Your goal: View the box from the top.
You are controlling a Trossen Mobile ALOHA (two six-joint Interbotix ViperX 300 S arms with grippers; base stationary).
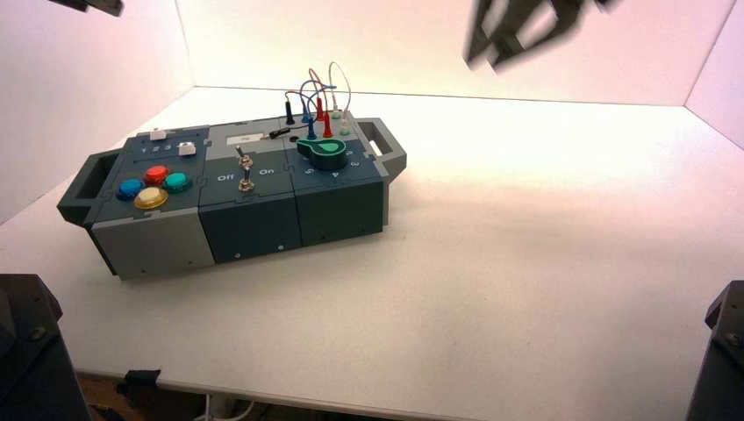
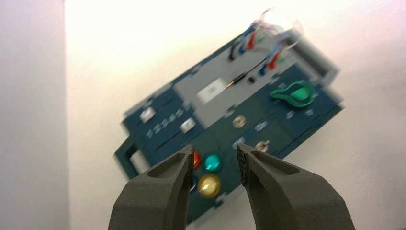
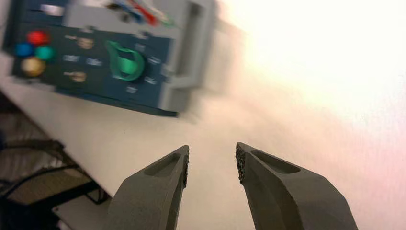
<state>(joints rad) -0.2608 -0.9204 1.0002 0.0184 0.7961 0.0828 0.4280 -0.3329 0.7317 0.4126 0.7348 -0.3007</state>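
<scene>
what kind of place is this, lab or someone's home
Most likely a robot test bench in a lab: a bare white table enclosed by plain white walls, holding only a practice box of buttons, toggles, a knob and wires, with the left gripper and right gripper open above it.

The left arm is raised high, with only a dark part of it showing at the top left corner of the high view. The left gripper (image 2: pixel 214 163) hangs in the air above the table, its two grey fingers (image 2: pixel 165 179) parted with a clear gap between the ridged pads, holding nothing. The right arm is also lifted well above the table, seen as a blurred dark shape near the top edge of the high view, right of the middle. The right gripper (image 3: pixel 212 163) points down towards the table surface, its fingers (image 3: pixel 275 175) likewise spread apart and empty.
</scene>
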